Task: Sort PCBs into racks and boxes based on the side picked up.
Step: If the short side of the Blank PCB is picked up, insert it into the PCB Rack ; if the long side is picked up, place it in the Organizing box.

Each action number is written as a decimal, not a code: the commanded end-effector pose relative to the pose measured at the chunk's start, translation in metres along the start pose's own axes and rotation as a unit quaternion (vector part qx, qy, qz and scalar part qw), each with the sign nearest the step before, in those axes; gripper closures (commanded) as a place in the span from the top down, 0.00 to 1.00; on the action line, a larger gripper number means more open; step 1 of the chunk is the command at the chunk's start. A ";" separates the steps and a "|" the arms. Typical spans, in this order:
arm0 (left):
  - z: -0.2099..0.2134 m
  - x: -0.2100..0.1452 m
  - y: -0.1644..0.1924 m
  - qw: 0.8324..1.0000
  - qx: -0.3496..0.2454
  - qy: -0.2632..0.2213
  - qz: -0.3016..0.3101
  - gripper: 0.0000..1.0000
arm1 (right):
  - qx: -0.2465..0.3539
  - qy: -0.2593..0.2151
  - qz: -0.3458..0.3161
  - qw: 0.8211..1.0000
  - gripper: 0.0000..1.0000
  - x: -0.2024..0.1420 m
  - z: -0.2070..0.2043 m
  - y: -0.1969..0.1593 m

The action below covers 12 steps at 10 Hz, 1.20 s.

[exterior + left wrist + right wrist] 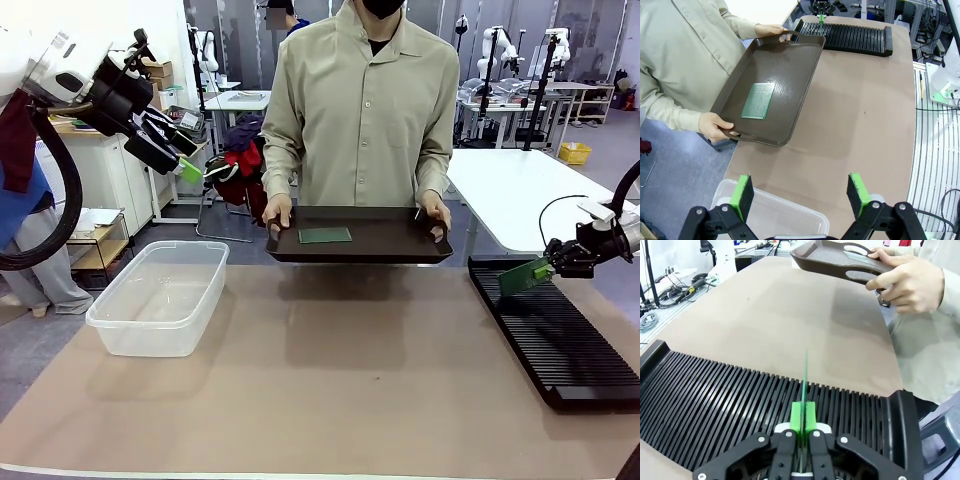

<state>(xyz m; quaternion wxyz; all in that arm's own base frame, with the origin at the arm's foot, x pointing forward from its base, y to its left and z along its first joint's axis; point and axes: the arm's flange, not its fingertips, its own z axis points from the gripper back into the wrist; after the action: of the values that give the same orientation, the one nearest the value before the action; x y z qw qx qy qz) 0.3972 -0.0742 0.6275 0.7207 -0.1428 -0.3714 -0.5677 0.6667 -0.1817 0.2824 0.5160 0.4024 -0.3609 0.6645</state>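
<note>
One green PCB [325, 235] [758, 100] lies flat on a dark tray [400, 245] [790, 70] that a person holds by both handles at the far side. A second PCB [522, 275] [804, 380] stands on edge in a slot at the far end of the long black rack [560, 340] [715, 400] [850, 37]. My right gripper [547, 268] [803, 415] has its green pads pressed on that board's near edge. Raised high at the left, my left gripper [190, 168] [800, 192] is open and empty, above the clear box [160, 295] [775, 215].
The brown table mat [340, 360] lies bare between the box and the rack. The person's hand [905, 282] on a tray handle is close beyond the rack's end. Cables [660, 295] lie past the table edge.
</note>
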 end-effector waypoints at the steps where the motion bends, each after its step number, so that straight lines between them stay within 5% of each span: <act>1: -0.001 -0.002 0.000 1.000 -0.006 -0.008 -0.003 1.00 | 0.024 0.018 -0.004 1.000 0.22 -0.008 -0.006 0.005; 9: -0.001 -0.002 0.000 1.000 -0.006 -0.008 -0.003 1.00 | 0.014 0.027 0.015 0.999 1.00 0.005 0.004 0.007; 12: -0.001 -0.002 0.000 1.000 -0.006 -0.008 -0.003 1.00 | 0.001 0.037 0.025 0.999 1.00 0.022 0.011 0.012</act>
<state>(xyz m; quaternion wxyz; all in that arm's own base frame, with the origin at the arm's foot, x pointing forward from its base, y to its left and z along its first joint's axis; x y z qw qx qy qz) 0.3972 -0.0742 0.6275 0.7207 -0.1429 -0.3714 -0.5677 0.6642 -0.1895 0.3034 0.5162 0.3824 -0.3437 0.6849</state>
